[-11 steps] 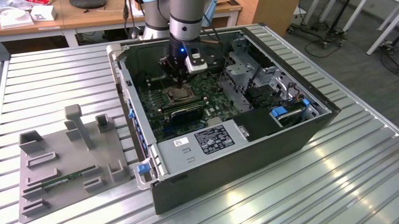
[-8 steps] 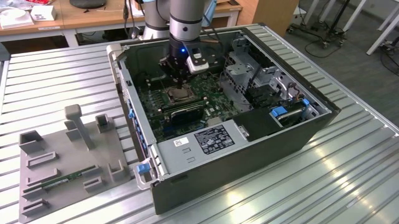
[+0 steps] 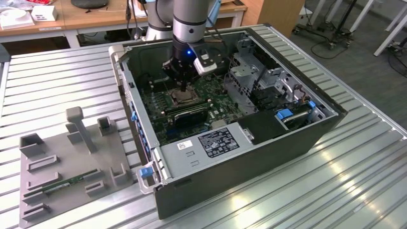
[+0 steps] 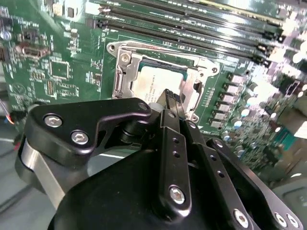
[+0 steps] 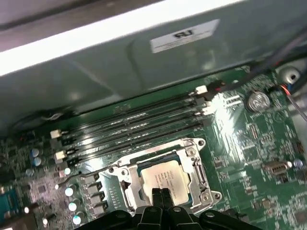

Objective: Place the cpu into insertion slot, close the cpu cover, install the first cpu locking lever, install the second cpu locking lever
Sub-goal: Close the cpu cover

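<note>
The cpu (image 5: pixel 166 176) lies flat in the insertion slot (image 3: pixel 181 98) on the green motherboard, its tan-silver face up; it also shows in the second wrist view (image 4: pixel 154 79). The cpu cover (image 5: pixel 158 147), a silver frame, lies down around the chip, which shows through its window (image 4: pixel 158 51). My gripper (image 3: pixel 184 88) hangs straight over the socket inside the open computer case. Its two black fingers are shut against each other with nothing between them, tips (image 5: pixel 160 194) right at the near edge of the chip (image 4: pixel 171 97). A thin metal lever rod (image 5: pixel 91 172) sticks out beside the socket.
Long black memory slots (image 5: pixel 134 123) run just beyond the socket. The case walls (image 3: pixel 130 90), a drive cage (image 3: pixel 254 76) and the power supply (image 3: pixel 213 143) hem in the board. On the exterior view's left stands a grey fixture tray (image 3: pixel 70 162) holding a memory stick (image 3: pixel 64 183).
</note>
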Tool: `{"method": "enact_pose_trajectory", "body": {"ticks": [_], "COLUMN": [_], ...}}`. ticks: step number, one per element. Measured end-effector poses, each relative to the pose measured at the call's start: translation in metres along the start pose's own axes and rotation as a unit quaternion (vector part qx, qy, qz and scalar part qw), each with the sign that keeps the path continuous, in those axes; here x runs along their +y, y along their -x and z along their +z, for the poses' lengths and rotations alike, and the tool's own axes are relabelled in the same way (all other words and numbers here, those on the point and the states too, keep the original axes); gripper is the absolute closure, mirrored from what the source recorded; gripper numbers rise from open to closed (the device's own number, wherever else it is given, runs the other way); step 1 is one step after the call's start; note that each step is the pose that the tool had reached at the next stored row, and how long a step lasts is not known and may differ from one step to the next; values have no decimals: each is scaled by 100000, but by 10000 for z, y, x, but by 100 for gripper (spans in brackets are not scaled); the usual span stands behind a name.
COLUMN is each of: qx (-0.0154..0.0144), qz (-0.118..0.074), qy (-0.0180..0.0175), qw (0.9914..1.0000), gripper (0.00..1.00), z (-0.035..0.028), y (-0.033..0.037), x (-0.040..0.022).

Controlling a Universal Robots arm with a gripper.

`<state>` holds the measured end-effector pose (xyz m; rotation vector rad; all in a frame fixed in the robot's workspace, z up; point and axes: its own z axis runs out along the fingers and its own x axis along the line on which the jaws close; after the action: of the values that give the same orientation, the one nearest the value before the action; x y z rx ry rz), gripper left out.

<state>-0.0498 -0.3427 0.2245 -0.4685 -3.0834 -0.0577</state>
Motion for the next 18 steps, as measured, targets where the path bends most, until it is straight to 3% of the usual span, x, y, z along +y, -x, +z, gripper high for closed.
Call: {"method": "enact_pose_trajectory", "body": {"ticks": [3, 6, 8, 12, 14, 18], "qx": [69, 154, 214, 335, 367, 375], "qz": [-2699, -5382, -7180, -10756, -11767, -12014], "qy": [-63, -133, -184, -295, -314, -315], "qw": [99964, 99855, 99741, 99419, 99304, 99275], "gripper": [89, 89, 89, 89, 89, 89], "z": [5, 10, 14, 20, 20, 21], "y": [0, 0, 0, 1, 0, 1], "x": [0, 0, 0, -1, -1, 0]}}
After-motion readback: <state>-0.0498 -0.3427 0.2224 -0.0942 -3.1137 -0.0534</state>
